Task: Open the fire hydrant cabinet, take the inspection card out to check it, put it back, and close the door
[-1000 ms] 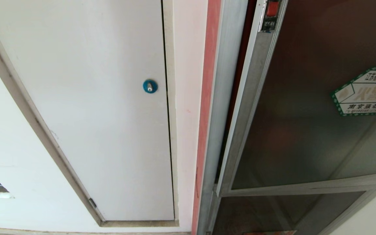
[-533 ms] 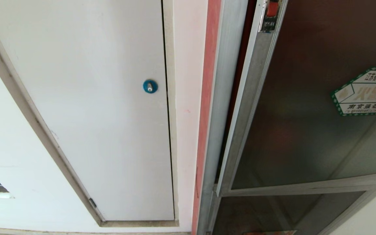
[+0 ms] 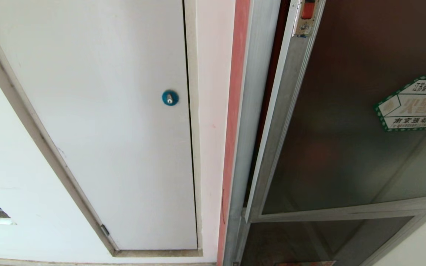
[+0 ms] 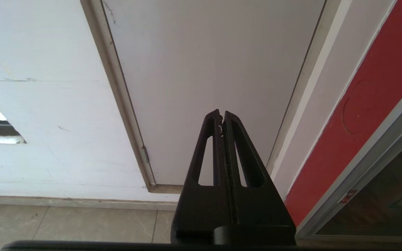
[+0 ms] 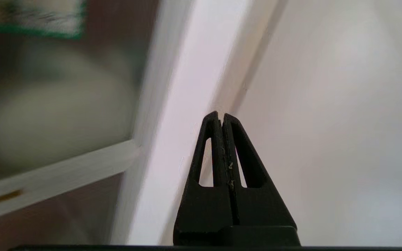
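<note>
The fire hydrant cabinet [image 3: 252, 111] stands at the right as a silver frame with a red side strip [image 4: 361, 115]. Its door [image 3: 346, 122], dark glass with a green-bordered sticker [image 3: 416, 105], stands slightly ajar, with a narrow dark gap along its free edge. The inspection card is out of view. Neither arm shows in the head view. My right gripper [image 5: 221, 113] is shut and empty, pointing at the pale frame and wall beside the door [image 5: 47, 104]. My left gripper [image 4: 222, 112] is shut and empty, aimed at the white panel's lower part.
A white flush panel [image 3: 105, 111] with a round blue lock [image 3: 170, 97] fills the wall left of the cabinet. A smaller lower glass panel [image 3: 309, 240] sits under the door. Beige floor tiles [image 4: 65, 226] run along the wall's foot. A plain white wall [image 5: 326, 122] lies right of the cabinet.
The head view is almost unchanged. Only the small tag under the red piece at the door's top corner differs: dark before, pale now.
</note>
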`<state>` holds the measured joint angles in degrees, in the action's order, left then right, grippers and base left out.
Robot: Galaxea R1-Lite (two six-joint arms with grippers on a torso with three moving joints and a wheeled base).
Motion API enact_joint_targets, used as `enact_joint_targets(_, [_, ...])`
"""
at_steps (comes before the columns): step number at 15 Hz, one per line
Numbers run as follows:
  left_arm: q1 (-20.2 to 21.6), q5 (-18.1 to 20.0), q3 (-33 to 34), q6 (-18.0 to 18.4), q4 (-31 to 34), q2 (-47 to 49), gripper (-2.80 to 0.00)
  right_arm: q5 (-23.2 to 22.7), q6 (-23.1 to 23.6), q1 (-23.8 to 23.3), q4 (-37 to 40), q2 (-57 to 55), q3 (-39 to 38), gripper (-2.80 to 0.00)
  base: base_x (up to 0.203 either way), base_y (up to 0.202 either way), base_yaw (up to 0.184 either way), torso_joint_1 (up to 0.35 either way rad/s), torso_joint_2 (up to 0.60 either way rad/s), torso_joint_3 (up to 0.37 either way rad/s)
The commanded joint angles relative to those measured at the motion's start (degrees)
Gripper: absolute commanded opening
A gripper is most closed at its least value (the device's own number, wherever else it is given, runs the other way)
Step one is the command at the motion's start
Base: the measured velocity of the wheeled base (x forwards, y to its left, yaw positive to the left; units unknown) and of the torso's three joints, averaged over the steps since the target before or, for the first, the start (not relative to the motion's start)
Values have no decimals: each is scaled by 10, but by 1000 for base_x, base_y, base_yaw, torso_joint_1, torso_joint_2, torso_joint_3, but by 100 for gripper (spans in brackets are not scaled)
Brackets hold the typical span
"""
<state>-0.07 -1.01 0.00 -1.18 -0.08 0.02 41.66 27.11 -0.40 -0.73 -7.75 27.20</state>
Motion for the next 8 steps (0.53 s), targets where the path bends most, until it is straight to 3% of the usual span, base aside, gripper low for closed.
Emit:
enact_joint_targets(1, [1, 0, 0, 0, 0, 0, -280, -69, -26, 0, 1, 47, -48, -280, 0, 0, 0, 0, 0, 0])
enact_joint_targets(5, [0, 0, 1, -1, 0, 0, -280, -277, -181, 0, 18, 74, -145, -280, 0, 0, 0, 0, 0, 0])
enact_joint_targets(7, [0, 0, 0, 0, 0, 0, -280, -361, -217, 1, 25, 76, -181, -280, 0, 0, 0, 0, 0, 0])
enact_joint_targets(8, [0, 0, 1, 0, 0, 0, -280, -381, -222, 1, 25, 77, -199, -280, 0, 0, 0, 0, 0, 0])
